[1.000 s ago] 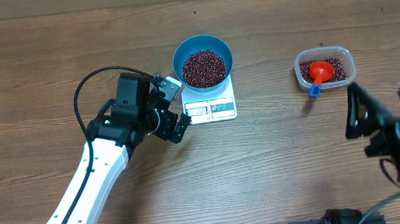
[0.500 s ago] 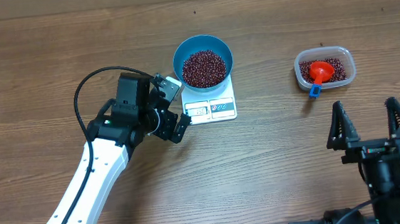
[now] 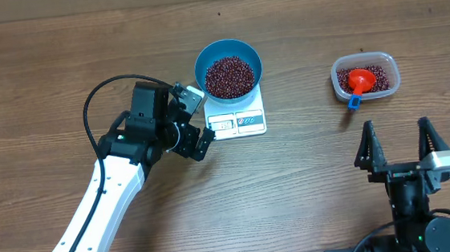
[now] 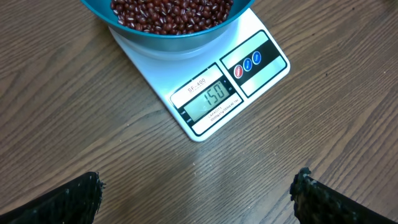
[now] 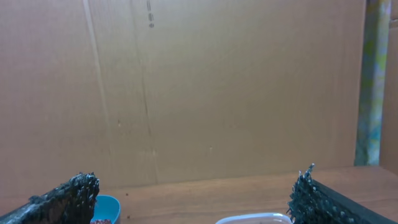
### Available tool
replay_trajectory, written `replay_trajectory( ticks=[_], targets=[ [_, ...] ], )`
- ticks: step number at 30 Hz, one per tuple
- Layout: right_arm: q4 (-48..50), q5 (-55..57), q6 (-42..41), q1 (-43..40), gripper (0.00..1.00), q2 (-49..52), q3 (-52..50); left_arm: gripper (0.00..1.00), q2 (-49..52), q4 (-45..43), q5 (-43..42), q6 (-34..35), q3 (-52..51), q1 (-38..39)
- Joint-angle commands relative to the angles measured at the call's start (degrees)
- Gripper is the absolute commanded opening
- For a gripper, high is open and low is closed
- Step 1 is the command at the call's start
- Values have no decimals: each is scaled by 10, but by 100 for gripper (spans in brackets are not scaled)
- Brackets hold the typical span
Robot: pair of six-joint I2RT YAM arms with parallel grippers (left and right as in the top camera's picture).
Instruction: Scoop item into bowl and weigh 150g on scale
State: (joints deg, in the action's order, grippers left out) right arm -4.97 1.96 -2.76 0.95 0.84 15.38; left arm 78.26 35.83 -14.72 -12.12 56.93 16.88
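Beans (image 3: 229, 76) sit heaped in the blue bowl (image 3: 201, 63) on the scale (image 3: 238, 123), display reads 150, so target looks met; left end effector (image 3: 199, 120) just beside the scale and right end effector (image 3: 396, 149) well apart from it, both spread, empty.

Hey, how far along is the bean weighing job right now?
Done: the beans sit in the blue bowl on the scale, whose display reads 150. The scoop lies in the clear tub. In hand: nothing; the left fingers and right fingers stand open and empty. Left: seemingly nothing, as the target weight shows.
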Motion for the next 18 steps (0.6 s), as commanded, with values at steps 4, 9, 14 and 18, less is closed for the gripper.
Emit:
replay_trajectory(
  ticks=[4, 9, 14, 18],
  targets=[
    [27, 5, 3, 17, 100, -7, -41, 99, 4, 0, -1, 6, -1, 0],
    [78, 5, 3, 18, 100, -7, -96, 99, 4, 0, -1, 6, -1, 0],
    [132, 4, 2, 18, 100, -7, -149, 100, 4, 0, -1, 6, -1, 0],
    [116, -5, 3, 21, 100, -7, -149, 100, 4, -1, -1, 6, -1, 0]
  ],
)
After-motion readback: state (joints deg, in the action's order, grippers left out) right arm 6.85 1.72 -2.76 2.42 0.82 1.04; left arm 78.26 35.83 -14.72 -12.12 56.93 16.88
